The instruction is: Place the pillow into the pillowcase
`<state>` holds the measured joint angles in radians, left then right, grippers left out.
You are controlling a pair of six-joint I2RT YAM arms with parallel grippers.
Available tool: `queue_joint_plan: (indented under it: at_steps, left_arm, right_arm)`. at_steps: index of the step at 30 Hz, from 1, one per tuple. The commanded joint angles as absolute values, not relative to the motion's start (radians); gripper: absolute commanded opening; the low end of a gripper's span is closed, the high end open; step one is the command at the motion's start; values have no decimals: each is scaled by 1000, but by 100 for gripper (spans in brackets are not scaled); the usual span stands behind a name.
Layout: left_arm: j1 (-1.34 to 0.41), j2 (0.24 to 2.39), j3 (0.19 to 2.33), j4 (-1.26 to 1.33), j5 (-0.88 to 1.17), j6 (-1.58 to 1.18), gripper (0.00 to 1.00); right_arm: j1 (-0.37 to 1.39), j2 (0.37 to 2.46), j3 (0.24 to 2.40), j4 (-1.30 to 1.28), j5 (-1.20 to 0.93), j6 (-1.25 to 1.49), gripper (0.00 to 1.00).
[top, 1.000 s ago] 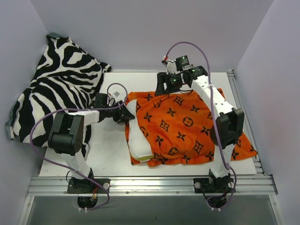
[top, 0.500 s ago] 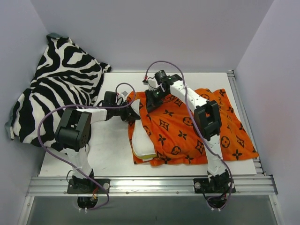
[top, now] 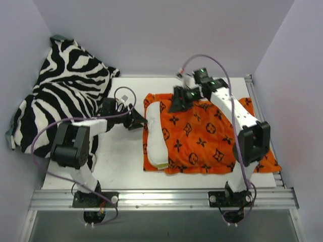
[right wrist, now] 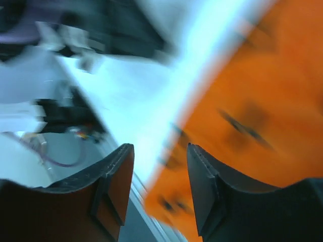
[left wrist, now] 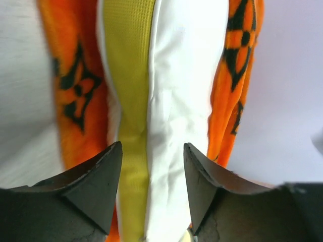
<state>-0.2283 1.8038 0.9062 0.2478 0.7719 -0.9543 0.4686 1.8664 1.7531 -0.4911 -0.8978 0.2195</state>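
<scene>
The orange pillowcase (top: 207, 136) lies flat on the right half of the table. The white pillow (top: 154, 135) sticks out of its left opening, with most of it hidden inside. My left gripper (top: 140, 121) is open at the upper left of that opening. In the left wrist view (left wrist: 152, 166) the pillow's white edge (left wrist: 184, 75) and yellow piping (left wrist: 128, 96) run between the jaws, with orange pillowcase cloth (left wrist: 75, 91) on both sides. My right gripper (top: 177, 105) is open over the pillowcase's far edge. In the blurred right wrist view (right wrist: 160, 166) it holds nothing, above orange cloth (right wrist: 262, 91).
A black-and-white zebra-striped cloth (top: 60, 96) is heaped at the far left against the wall. Bare white table (top: 118, 161) shows between my left arm and the pillowcase. A metal rail (top: 161, 197) runs along the near edge. Walls close in on three sides.
My right gripper swung left over the pillowcase, then back to the right. The pillowcase has shifted right and spread flatter. The pillow's left edge now shows as a longer white strip.
</scene>
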Motion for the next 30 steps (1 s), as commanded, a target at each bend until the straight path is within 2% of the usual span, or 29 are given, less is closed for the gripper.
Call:
queue_joint_plan:
  at_steps: [1, 2, 5, 6, 7, 10, 12, 14, 15, 16, 17, 18, 20, 22, 23, 24, 26, 27, 28, 29, 30]
  left_arm:
    - [-193, 1643, 952, -63, 801, -595, 60]
    - [-205, 1602, 948, -174, 801, -530, 62]
    - [-235, 1539, 881, -236, 793, -452, 68]
    - [-245, 1531, 862, -232, 793, -477, 69]
    - [-261, 1528, 845, -226, 793, -492, 70]
    - [-349, 1535, 784, -143, 773, -573, 71]
    - [-426, 1563, 769, -68, 752, -627, 71]
    - [-465, 1621, 764, 48, 733, -669, 61]
    - [-483, 1649, 758, 93, 735, -734, 54]
    - [-503, 1678, 753, 150, 745, -776, 43]
    - [-512, 1724, 750, 263, 777, -816, 23]
    - [-518, 1738, 762, 302, 784, -877, 12]
    - [-526, 1752, 781, 421, 799, -931, 0]
    - [-525, 1746, 814, 468, 798, -1003, 0]
    - [-523, 1735, 825, 497, 804, -1034, 2]
    - [-523, 1726, 836, 508, 808, -1040, 9]
    - [-505, 1671, 838, 490, 836, -1014, 43]
    - [-493, 1642, 830, 454, 850, -984, 57]
    - [-477, 1576, 830, 316, 854, -935, 61]
    - [-435, 1545, 841, 223, 856, -793, 64]
    - [-419, 1517, 862, 112, 848, -684, 67]
  right_arm:
    - [296, 1685, 1570, -863, -677, -27, 47]
    - [285, 1608, 1471, -891, -619, -59, 50]
    - [285, 1492, 1287, -950, -592, -141, 53]
    - [299, 1473, 1237, -950, -588, -144, 61]
    - [319, 1460, 1200, -948, -578, -143, 63]
    - [392, 1465, 1082, -921, -592, -121, 64]
    - [428, 1480, 1022, -847, -609, -95, 59]
    - [478, 1526, 1014, -778, -656, -66, 50]
    - [492, 1552, 1038, -699, -673, -46, 33]
    - [505, 1581, 1064, -662, -719, -26, 25]
    - [532, 1645, 1103, -635, -739, -11, 18]
    - [540, 1676, 1161, -603, -756, 27, 4]
    - [549, 1736, 1314, -560, -831, 73, 0]
    - [546, 1746, 1427, -503, -873, 124, 0]
    - [540, 1734, 1448, -489, -906, 129, 0]
    - [531, 1720, 1454, -473, -916, 138, 0]
    - [499, 1660, 1428, -476, -933, 137, 0]
    - [464, 1629, 1399, -489, -925, 133, 5]
    - [440, 1599, 1372, -515, -914, 105, 14]
    - [419, 1538, 1329, -552, -904, 75, 36]
    - [376, 1508, 1315, -652, -858, 46, 43]
